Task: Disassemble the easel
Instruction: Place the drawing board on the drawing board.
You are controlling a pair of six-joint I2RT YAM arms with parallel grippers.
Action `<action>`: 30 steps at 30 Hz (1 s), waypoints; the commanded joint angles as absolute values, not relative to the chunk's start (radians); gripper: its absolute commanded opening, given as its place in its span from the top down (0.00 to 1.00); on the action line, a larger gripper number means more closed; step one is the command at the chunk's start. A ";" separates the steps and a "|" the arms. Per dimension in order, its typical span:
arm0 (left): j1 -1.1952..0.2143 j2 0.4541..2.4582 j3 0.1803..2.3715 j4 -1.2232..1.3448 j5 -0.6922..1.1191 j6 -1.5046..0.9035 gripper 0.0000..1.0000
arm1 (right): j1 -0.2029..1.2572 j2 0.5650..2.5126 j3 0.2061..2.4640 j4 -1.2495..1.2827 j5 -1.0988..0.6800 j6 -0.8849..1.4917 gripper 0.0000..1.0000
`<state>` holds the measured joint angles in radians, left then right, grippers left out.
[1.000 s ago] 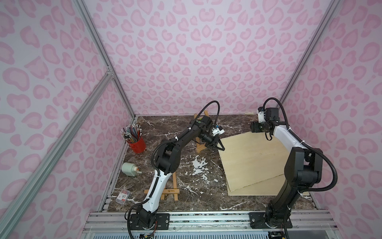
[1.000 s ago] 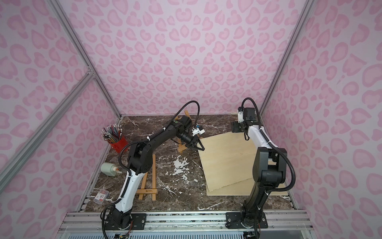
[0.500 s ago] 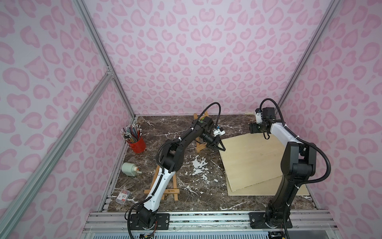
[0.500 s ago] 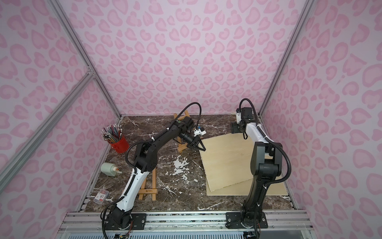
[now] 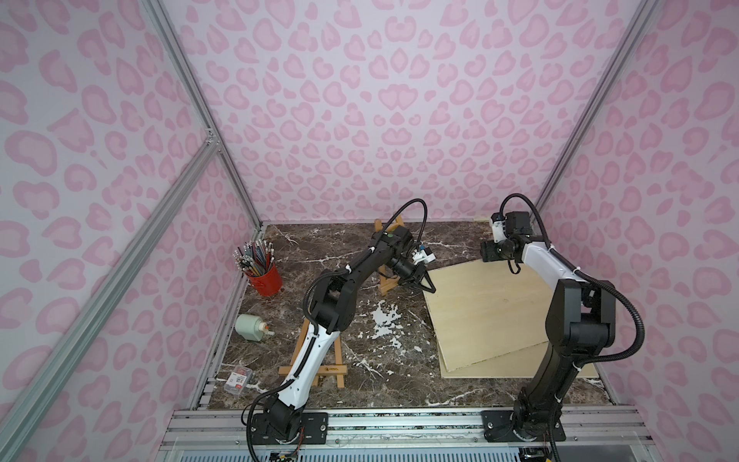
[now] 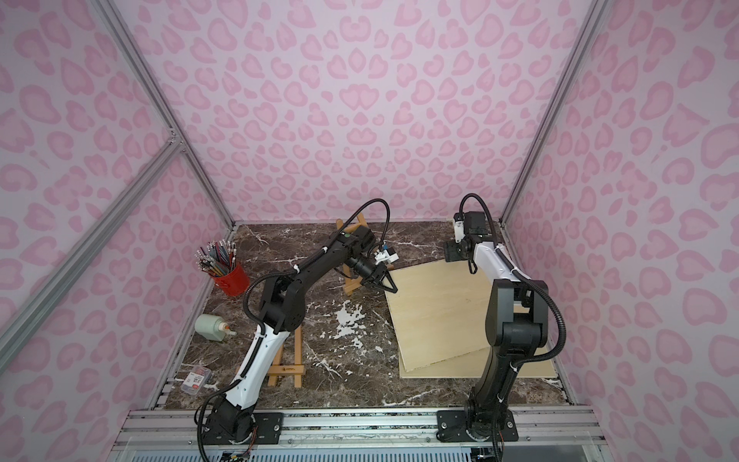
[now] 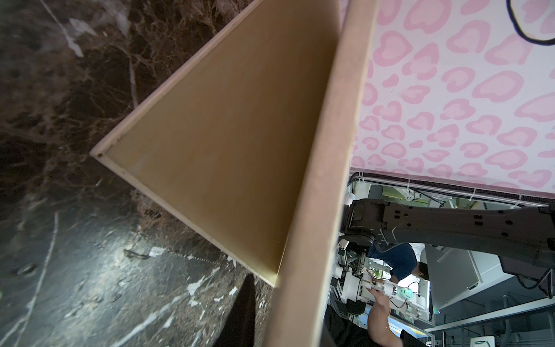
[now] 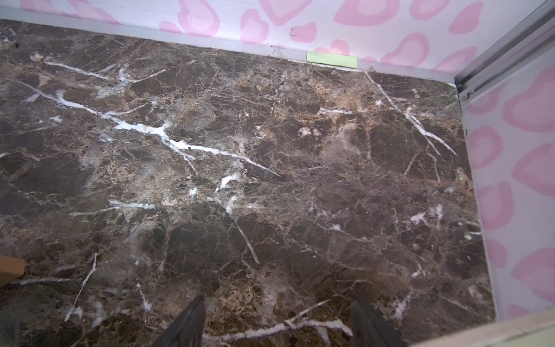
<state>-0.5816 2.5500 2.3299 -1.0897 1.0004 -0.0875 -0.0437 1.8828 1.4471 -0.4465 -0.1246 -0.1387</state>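
A flat easel lies on the surface, left of the top board. The left tool pinches this board's far left corner, with a standing easel just beside. At the board's far edge the right tool is wide open and empty.

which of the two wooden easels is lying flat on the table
The near easel, lying flat and partly under the left arm. The far easel stands upright at the back.

right end effector: fingers wide apart | beneath: brown marble tabletop | green tape strip at foot of pink wall
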 commanded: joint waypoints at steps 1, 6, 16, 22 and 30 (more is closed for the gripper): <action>-0.571 2.542 2.323 -0.916 0.526 -0.078 0.98 | -0.046 1.894 1.420 -0.769 -0.133 -0.091 0.24; -0.571 2.541 2.319 -0.878 0.514 -0.112 0.98 | -0.053 1.939 1.469 -0.789 -0.142 -0.099 0.24; -0.585 2.554 2.338 -0.921 0.466 -0.148 0.98 | -0.089 2.057 1.536 -0.759 -0.148 -0.093 0.25; -0.606 2.545 2.295 -0.900 0.424 -0.191 0.98 | -0.073 2.055 1.477 -0.739 -0.165 -0.089 0.27; -0.622 2.494 2.179 -0.804 0.364 -0.222 0.98 | -0.036 1.955 1.354 -0.721 -0.152 -0.069 0.27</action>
